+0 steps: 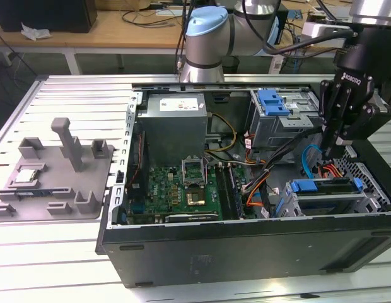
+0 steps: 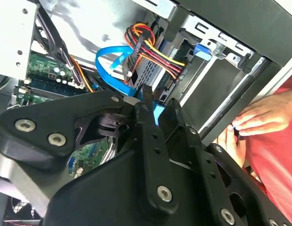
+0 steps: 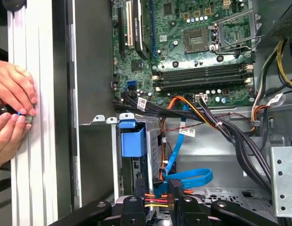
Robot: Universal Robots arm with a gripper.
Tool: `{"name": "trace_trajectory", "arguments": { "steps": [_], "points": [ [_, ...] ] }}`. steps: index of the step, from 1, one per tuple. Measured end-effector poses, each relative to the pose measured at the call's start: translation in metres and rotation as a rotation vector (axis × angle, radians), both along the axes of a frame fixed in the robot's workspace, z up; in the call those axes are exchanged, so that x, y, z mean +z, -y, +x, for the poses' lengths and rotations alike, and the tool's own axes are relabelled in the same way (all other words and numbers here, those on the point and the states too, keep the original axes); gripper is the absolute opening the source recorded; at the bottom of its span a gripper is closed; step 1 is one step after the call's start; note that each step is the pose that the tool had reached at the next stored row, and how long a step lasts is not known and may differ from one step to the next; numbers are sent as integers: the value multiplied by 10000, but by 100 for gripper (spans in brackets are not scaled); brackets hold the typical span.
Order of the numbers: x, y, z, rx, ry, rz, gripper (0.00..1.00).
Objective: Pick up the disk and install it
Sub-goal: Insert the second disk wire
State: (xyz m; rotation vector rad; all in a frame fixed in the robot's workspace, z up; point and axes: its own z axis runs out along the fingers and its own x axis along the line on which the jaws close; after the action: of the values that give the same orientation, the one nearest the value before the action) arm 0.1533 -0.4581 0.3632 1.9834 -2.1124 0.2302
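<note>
The disk (image 1: 326, 188), a silver drive with a blue rail frame along its edge, stands on edge in the drive bay at the front corner of the open computer case (image 1: 246, 240), on the exterior view's right. In the first wrist view its blue rail end (image 3: 132, 139) sticks out of the bay. My gripper (image 1: 335, 149) hangs just above and slightly behind the disk, over the blue and orange cables. Its black fingers (image 3: 140, 190) stand a little apart, open, with nothing between them. The second wrist view shows the gripper (image 2: 160, 112) above a blue cable (image 2: 113, 54).
A second drive cage with a blue latch tab (image 1: 274, 101) sits behind the bay. Cable bundles (image 3: 216, 125) run between the motherboard (image 1: 183, 186) and the bay. A person's hands (image 3: 12, 110) rest on the table rail beside the case. A grey fixture tray (image 1: 57, 170) lies on the exterior view's left.
</note>
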Motion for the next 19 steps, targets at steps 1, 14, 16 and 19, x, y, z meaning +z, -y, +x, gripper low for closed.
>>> {"name": "trace_trajectory", "arguments": {
  "steps": [1,14,16,19],
  "points": [
    [0,0,0,-1,-1,109,33],
    [0,66,6,-2,-32,262,33],
    [19,78,8,-2,-33,273,33],
    [46,112,8,-2,-32,316,33]
  ]
}}
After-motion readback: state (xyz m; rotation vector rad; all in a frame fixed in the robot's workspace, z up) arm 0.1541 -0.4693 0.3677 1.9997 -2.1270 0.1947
